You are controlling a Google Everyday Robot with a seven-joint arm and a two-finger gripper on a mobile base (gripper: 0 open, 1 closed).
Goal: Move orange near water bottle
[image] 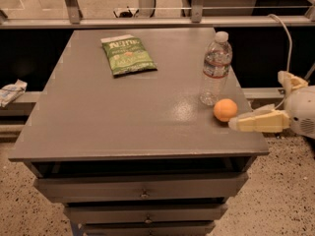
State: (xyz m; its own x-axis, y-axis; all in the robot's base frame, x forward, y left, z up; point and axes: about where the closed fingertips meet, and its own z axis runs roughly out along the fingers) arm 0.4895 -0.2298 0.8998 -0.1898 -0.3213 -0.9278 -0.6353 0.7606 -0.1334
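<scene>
The orange [225, 109] rests on the grey tabletop [123, 112] near its right edge, just in front and to the right of the water bottle [215, 68]. The bottle stands upright, clear with a white cap and a label band. A small gap separates the two. My gripper [256, 101] is at the table's right edge, just right of the orange. It is open and empty. One cream finger [256, 122] reaches toward the orange without touching it, and the other finger [290, 81] is farther back.
A flat green snack bag [128, 55] lies at the back left of the tabletop. Drawers [142, 191] sit below the front edge. A rail [147, 21] runs behind the table. A cable [285, 33] hangs at the right.
</scene>
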